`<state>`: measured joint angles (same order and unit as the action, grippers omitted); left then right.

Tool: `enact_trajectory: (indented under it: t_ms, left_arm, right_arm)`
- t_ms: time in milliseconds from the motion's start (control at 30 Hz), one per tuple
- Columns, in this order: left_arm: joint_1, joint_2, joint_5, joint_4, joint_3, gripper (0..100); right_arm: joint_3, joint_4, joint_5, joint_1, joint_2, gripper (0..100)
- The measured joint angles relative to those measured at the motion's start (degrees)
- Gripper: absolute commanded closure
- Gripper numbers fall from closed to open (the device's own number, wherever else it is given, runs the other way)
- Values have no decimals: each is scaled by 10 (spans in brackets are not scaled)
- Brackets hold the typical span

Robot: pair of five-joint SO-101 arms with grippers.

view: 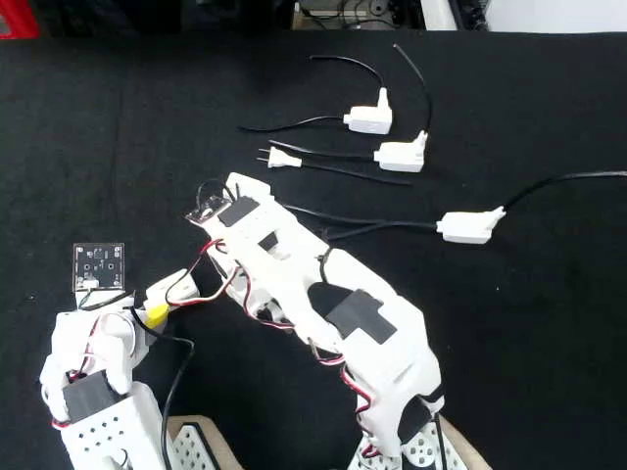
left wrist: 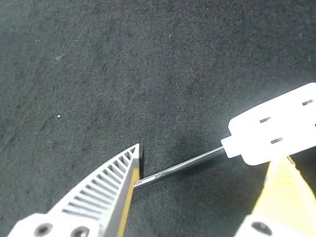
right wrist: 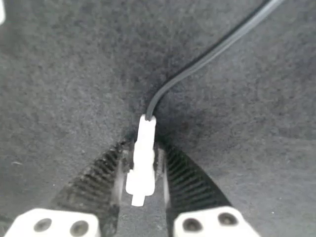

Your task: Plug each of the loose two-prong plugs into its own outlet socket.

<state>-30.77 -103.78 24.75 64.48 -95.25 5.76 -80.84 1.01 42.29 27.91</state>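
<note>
My right gripper (right wrist: 142, 148) is shut on a slim white plug (right wrist: 140, 163), and the plug's black cable (right wrist: 197, 64) runs away over the black cloth. The right arm (view: 294, 274) stretches across the middle of the table. My left gripper (left wrist: 207, 158) is open just above the cloth. A white outlet socket (left wrist: 271, 131) with slots facing up lies against its yellow finger (left wrist: 286, 192), and the socket's thin cable passes between the fingers. From above, this socket (view: 173, 284) lies beside the left arm's yellow fingertip (view: 157, 313). A loose two-prong plug (view: 280, 158) lies farther back.
Two white sockets (view: 370, 118) (view: 402, 154) with black cables lie at the back. A third white socket (view: 468, 227) lies to the right, its cables trailing toward the right arm. A small square board (view: 99, 266) sits at the left. The black cloth (view: 529, 323) covers the table.
</note>
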Motion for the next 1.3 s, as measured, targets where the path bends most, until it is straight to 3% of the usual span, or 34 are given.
enact_trajectory:
  t_ms: [233,400,733,967,1167,1300]
  left_arm:
    - [0,0,0,0,0,618]
    - [0,0,0,0,0,618]
    - [0,0,0,0,0,618]
    - [0,0,-4,0,2,618]
    - [54,0,-109,0,49,618]
    - [113,0,-178,0,113,618]
  right_arm:
    - [1,-6,-4,0,-7,986]
    - [89,17,-5,29,-85,986]
    - [277,130,-5,41,-458,987]
    - [448,320,-41,70,-700,987]
    - [635,493,-47,100,-800,987]
    - [693,526,-47,100,-847,987]
